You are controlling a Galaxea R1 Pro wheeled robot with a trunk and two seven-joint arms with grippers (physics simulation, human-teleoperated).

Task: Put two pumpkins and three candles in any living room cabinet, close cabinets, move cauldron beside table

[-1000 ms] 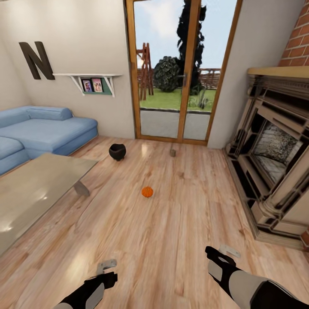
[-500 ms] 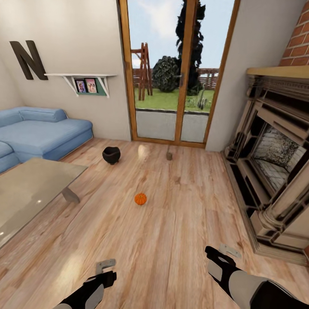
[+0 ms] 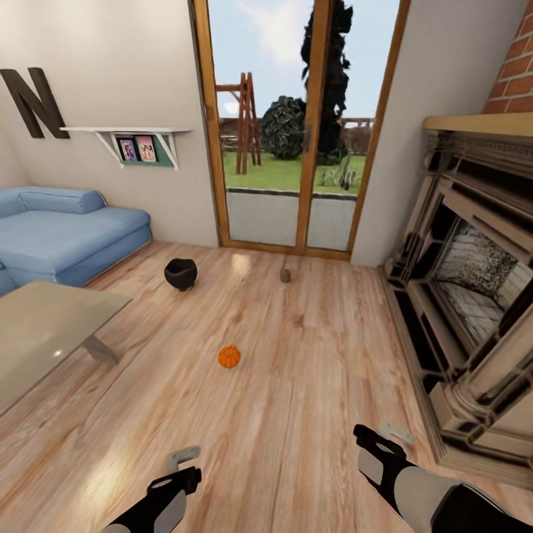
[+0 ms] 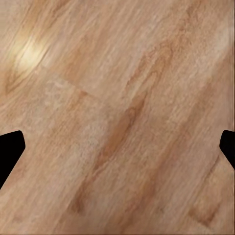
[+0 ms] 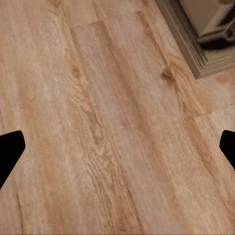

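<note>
Pumpkin [image 3: 229,356] sits on the floor [image 3: 296,414] ahead of you; cauldron [image 3: 180,274] beyond it, near the table [image 3: 44,333]. Both your grippers [image 4: 117,147] [image 5: 117,152] hang spread and empty.

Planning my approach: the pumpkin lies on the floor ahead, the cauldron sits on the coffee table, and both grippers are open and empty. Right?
Not quite. The head view shows the cauldron on the wooden floor beyond the coffee table, not on it. The pumpkin lies on the floor ahead; the left gripper and right gripper are open and empty.
</note>
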